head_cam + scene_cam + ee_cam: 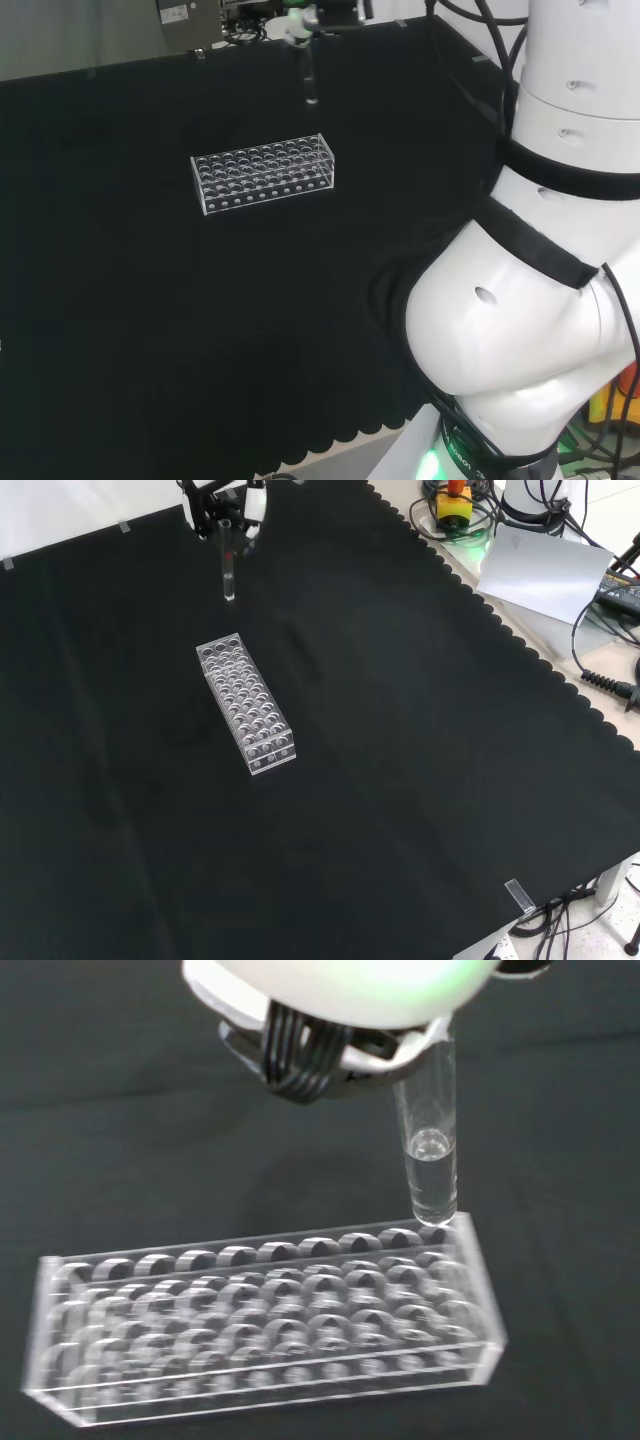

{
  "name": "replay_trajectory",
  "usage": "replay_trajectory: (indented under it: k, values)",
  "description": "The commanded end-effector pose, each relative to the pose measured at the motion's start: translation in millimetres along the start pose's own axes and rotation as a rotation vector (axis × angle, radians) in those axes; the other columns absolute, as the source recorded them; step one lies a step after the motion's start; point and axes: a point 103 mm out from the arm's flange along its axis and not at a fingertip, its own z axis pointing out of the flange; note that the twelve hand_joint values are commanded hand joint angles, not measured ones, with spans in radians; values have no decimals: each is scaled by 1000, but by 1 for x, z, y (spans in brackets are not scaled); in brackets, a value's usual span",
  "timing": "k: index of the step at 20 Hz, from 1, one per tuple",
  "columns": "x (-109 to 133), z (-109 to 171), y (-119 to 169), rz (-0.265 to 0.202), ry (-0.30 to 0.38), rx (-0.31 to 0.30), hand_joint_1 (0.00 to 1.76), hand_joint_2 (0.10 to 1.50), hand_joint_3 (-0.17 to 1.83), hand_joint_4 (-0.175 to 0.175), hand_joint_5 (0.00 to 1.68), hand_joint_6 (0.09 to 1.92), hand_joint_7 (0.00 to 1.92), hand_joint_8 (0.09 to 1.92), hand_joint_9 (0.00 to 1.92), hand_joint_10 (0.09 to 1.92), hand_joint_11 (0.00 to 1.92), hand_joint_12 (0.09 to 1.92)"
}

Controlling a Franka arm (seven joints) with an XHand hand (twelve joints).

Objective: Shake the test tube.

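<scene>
The hand (228, 510) is hanging at the far top of the front view, its fingers (300, 1055) curling in and pinching the upper end of the tube (428, 1135). The tube is hanging upright below the hand, clear of the counter (400, 780), and in the wrist view a little clear liquid is sitting in its rounded bottom. In the head view the tube (310, 75) is showing up as a thin pale stroke near the cloth's far edge, beyond the rack (262, 173). The rack is a clear plastic block with rows of round holes, lying flat on the black cloth; every hole that can be made out is looking empty. In the front view the tube (229, 575) is hovering just past the rack's (246, 702) upper end, apart from it. From the wrist camera, the tube's tip is lining up with one corner of the rack (265, 1320), above it, whether touching I cannot tell.
</scene>
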Motion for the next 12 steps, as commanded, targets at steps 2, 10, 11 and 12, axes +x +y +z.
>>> replay_trajectory:
  k: [2,10,11,12]
  values:
    - [91,-3,-1,-198,18,-24,1232,654,621,-175,1346,511,1752,468,1703,763,1355,818]
    - [150,-5,-13,-318,46,-23,1232,654,622,-175,1345,512,1751,470,1702,764,1354,819]
    - [150,-6,-13,-317,46,-24,1232,654,622,-175,1345,512,1751,471,1702,764,1354,819]
    - [148,-7,-12,-313,42,-25,1232,654,622,-175,1345,513,1751,471,1702,764,1354,819]
